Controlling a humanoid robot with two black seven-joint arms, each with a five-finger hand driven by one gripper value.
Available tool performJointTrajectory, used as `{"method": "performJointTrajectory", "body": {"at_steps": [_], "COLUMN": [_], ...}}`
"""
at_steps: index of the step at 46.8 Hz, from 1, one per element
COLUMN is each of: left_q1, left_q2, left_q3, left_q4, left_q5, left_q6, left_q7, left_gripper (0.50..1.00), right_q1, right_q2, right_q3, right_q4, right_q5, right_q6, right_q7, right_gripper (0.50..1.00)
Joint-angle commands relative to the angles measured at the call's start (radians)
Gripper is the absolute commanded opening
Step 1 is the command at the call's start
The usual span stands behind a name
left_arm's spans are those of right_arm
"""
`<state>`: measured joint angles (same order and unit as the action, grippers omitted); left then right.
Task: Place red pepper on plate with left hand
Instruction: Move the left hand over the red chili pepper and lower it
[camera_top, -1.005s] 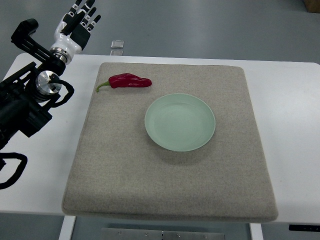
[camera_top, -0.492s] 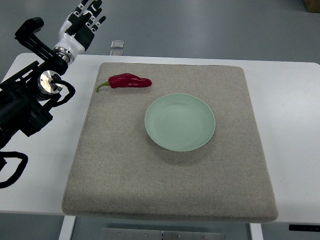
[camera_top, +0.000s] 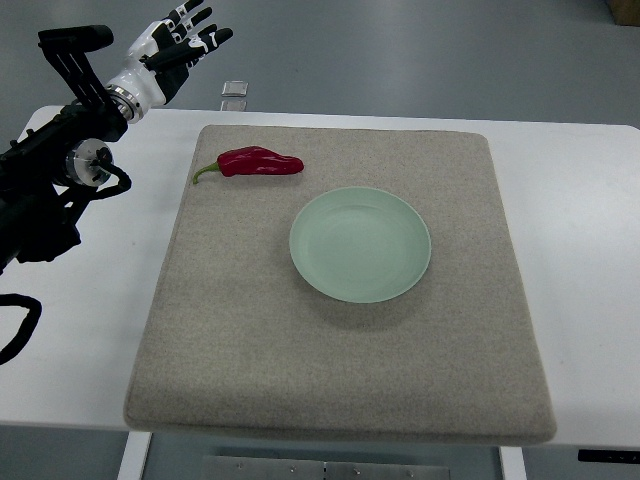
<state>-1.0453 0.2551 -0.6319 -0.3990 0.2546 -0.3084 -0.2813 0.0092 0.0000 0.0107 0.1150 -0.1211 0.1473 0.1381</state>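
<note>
While the left hand (camera_top: 178, 45) hangs beyond the table's far left corner, fingers spread and empty, the pepper (camera_top: 258, 162) lies on the felt-like grey mat (camera_top: 340, 380), just beyond the plate (camera_top: 360, 244). Light, glossy and likely slippery, it looks best pinched across its plump middle, not the thin green stem; the pale green plate is smooth, round and shallow.

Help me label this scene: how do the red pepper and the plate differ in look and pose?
The red pepper is dark red, long and narrow with a green stem; the plate is pale green and round. The red pepper lies on its side, the plate sits flat and empty. Both rest on the grey mat, apart, untouched by any hand.
</note>
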Motion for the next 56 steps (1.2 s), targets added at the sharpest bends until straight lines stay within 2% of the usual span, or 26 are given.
{"method": "performJointTrajectory", "body": {"at_steps": [1,13,24,40,56], "left_q1": [-0.002,-0.015,-0.047,-0.076,-0.079], "left_q2": [0.006,0.027,0.053,0.055,0.069], "left_q3": [0.0,0.014,0.199,0.21,0.219], "left_q4": [0.0,0.0,-0.009,-0.017,-0.075], "left_q5": [0.043,0.08,0.14,0.486,0.797], "left_q6": [0.0,0.0,0.0,0.0,-0.001], "left_q7": [0.001,-0.001,-0.001,-0.002,-0.002], "left_gripper": [0.988,0.986,0.984,0.981,0.981], "right_q1": [0.0,0.0,0.0,0.0,0.0], "right_q2": [0.0,0.0,0.0,0.0,0.0], "right_q3": [0.0,0.0,0.0,0.0,0.0], "right_q4": [0.0,0.0,0.0,0.0,0.0], "right_q5": [0.0,0.0,0.0,0.0,0.0], "right_q6": [0.0,0.0,0.0,0.0,0.0], "right_q7": [0.0,0.0,0.0,0.0,0.0], "right_gripper": [0.928,0.928,0.928,0.928,0.928]}}
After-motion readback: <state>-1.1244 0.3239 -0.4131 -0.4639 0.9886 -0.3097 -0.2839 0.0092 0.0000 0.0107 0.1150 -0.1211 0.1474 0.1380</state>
